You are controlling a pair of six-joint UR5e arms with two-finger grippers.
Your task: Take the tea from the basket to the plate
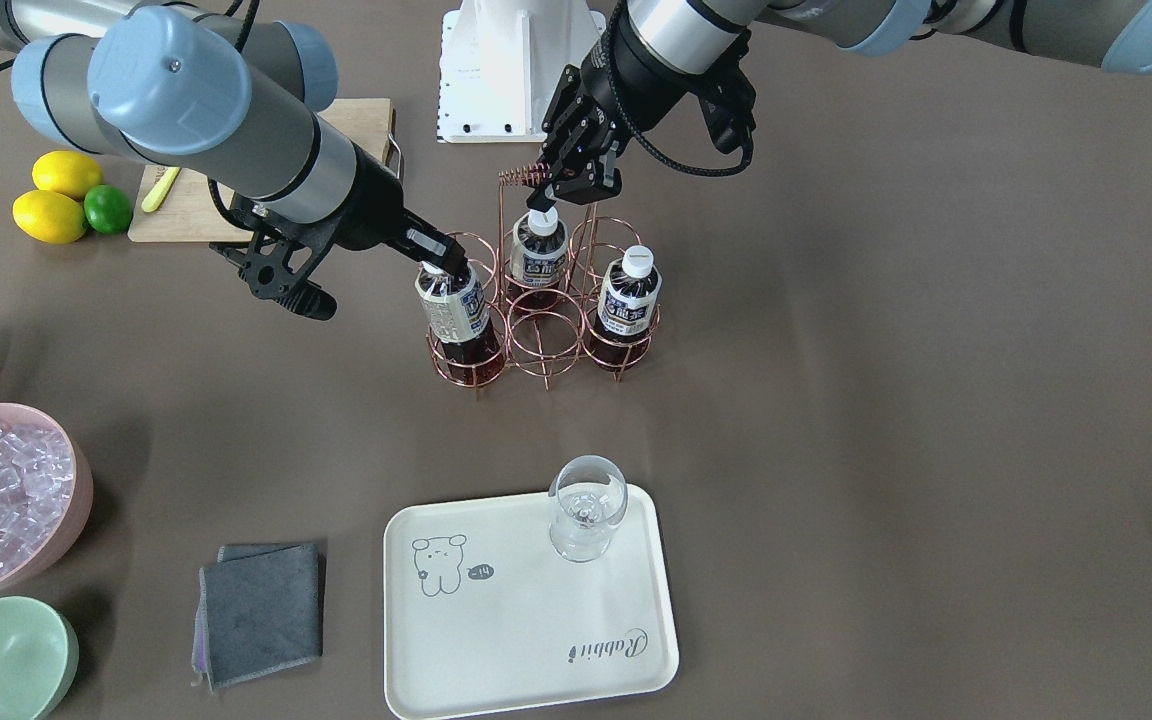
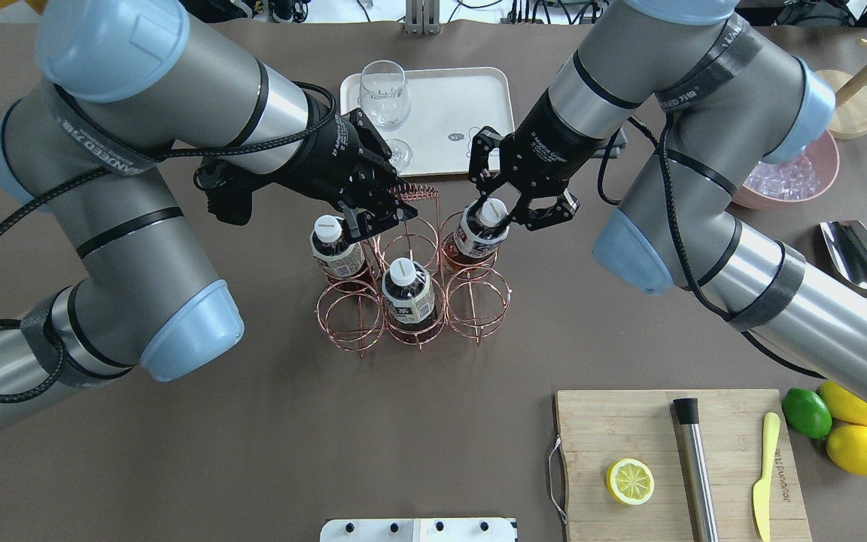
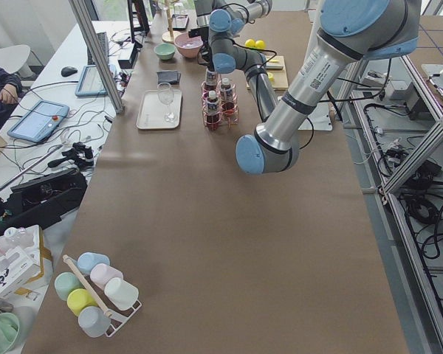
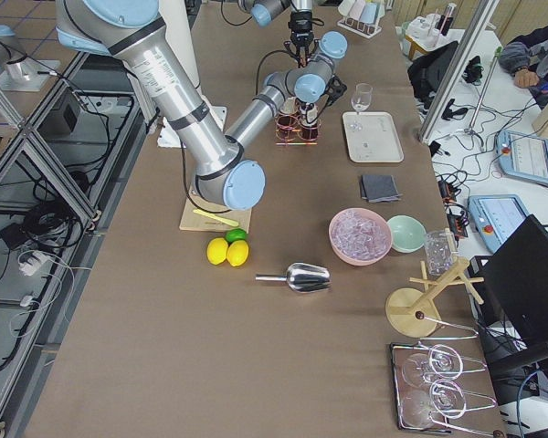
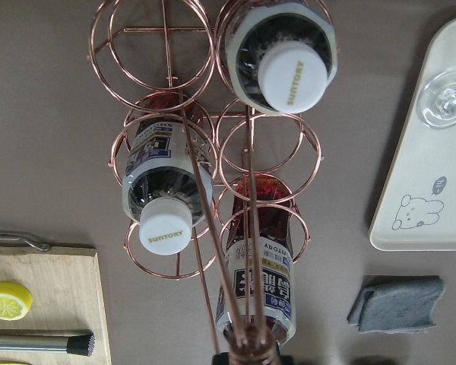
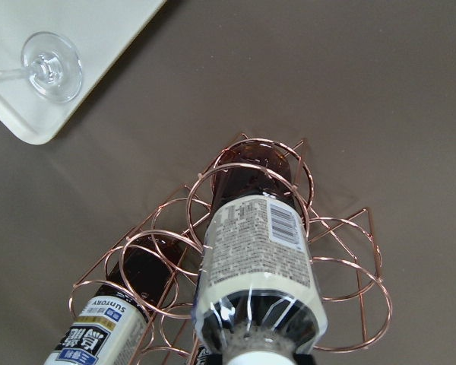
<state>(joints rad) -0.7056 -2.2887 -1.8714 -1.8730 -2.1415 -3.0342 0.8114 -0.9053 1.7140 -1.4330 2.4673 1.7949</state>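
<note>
Front view: your right gripper point(image 1: 442, 262) is clamped on the cap of the tea point(image 1: 453, 308), which leans in a corner cell of the basket point(image 1: 544, 345). The plate point(image 1: 496, 640) lies well apart, toward the camera. Your left gripper point(image 1: 564, 186) is closed on the basket's handle.

Overhead: the tea point(image 2: 474, 239) sits under the right gripper point(image 2: 495, 213), on that arm's side of the basket.

Right wrist view: the tea's point(image 6: 258, 251) long axis runs tilted from the gripper down into its ring, base inside. I judge you must lift along that axis before swinging to the plate.
</note>
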